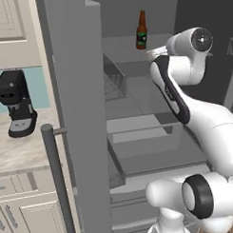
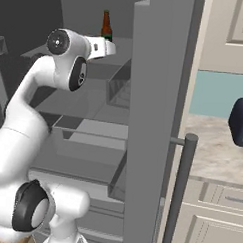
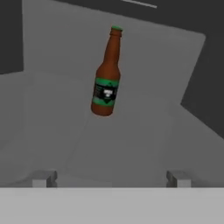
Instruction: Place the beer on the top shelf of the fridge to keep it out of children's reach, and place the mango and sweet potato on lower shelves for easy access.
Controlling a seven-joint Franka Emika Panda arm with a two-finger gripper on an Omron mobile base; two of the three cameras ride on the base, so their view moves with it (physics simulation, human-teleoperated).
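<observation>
The beer (image 1: 141, 31) (image 2: 106, 26) (image 3: 106, 75) is a brown bottle with a green label. It stands upright on the top shelf (image 1: 122, 49) (image 3: 131, 144) of the open fridge, toward the back. My gripper (image 3: 111, 179) is open and holds nothing. It hangs a short way in front of the bottle, with its two fingertips (image 3: 43, 178) wide apart at the shelf's front. The white hand (image 2: 102, 46) points into the fridge at top-shelf height. Lower shelves (image 1: 138, 127) with clear bins sit beneath. The mango and sweet potato are out of view.
The grey fridge door (image 1: 75, 115) (image 2: 153, 120) stands open beside the arm, its long bar handle (image 1: 56, 177) (image 2: 178, 196) toward the base. A black coffee machine (image 1: 15, 103) sits on the marble counter (image 1: 19, 150) beyond the door, above beige cupboards (image 1: 31, 216).
</observation>
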